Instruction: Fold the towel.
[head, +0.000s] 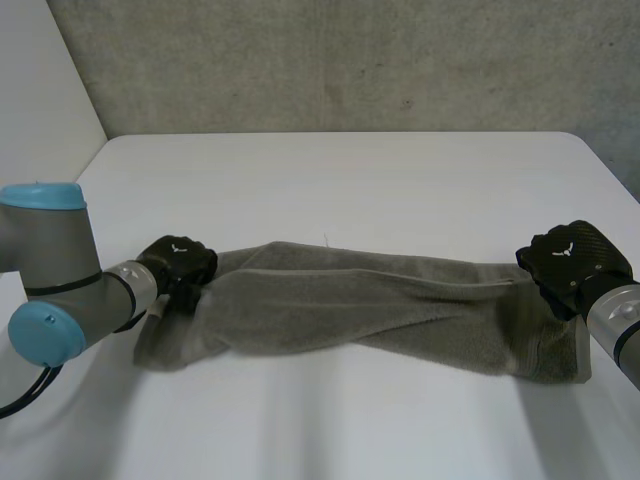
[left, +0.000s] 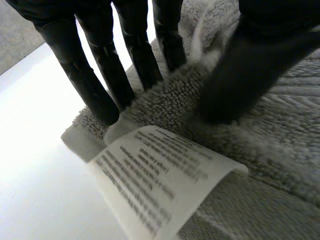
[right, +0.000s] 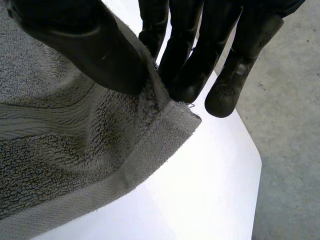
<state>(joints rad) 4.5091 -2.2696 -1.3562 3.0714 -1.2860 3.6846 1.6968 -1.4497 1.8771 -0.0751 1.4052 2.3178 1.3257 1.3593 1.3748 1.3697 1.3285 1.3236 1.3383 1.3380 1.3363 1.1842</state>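
Closest up, a printed care label (left: 160, 175) can be seen sticking out of the towel (head: 380, 310) right by the fingertips of the left robot hand (left: 95, 80). That end is pinched between its thumb and fingers. The far corner is pinched the same way by the right robot hand (head: 570, 262). The grey terry is laid out as a long rumpled band on the bench (head: 350, 170) between both hands. It looks doubled over lengthwise and a bit twisted, but no fold can be counted as done. The ends are not yet brought together or squared up.
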